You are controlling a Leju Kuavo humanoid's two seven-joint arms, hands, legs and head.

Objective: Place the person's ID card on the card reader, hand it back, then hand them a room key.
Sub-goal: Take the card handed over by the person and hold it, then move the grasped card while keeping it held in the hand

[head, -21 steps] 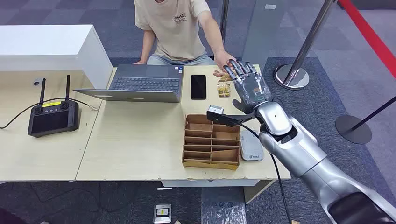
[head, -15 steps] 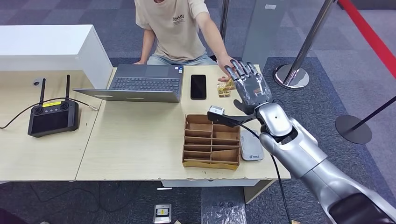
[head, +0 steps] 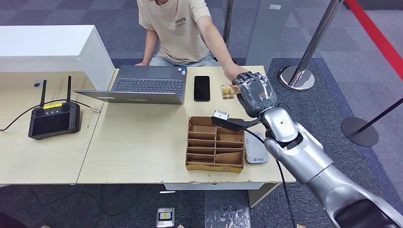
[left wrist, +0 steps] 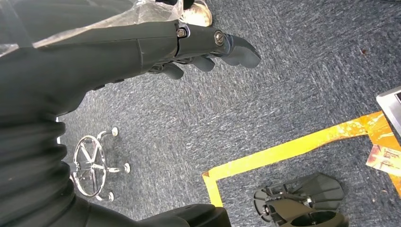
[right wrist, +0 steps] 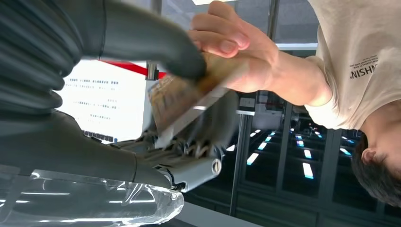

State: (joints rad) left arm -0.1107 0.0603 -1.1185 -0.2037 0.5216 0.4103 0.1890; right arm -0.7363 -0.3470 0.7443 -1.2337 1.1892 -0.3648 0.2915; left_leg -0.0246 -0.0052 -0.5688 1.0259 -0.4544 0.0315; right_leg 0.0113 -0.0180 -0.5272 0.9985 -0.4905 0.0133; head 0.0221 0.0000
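Observation:
The ID card, a yellowish card, is at the desk's far edge beside the black phone. My right hand has its fingers curled over it. In the right wrist view my thumb presses on the card with my fingers beneath, while the person's hand still holds its other end. The white card reader lies near the desk's front, right of the cardboard organizer. My left hand hangs over the blue carpet, holding nothing, its fingers apart from the thumb.
An open laptop sits left of the phone, and a black controller with two antennas lies far left. The person in a beige shirt sits behind the desk. Stanchion posts stand to the right.
My right hand's fingers were spread above the card and have now curled shut around it. The person's hand has stayed at the card. The arm moved slightly back.

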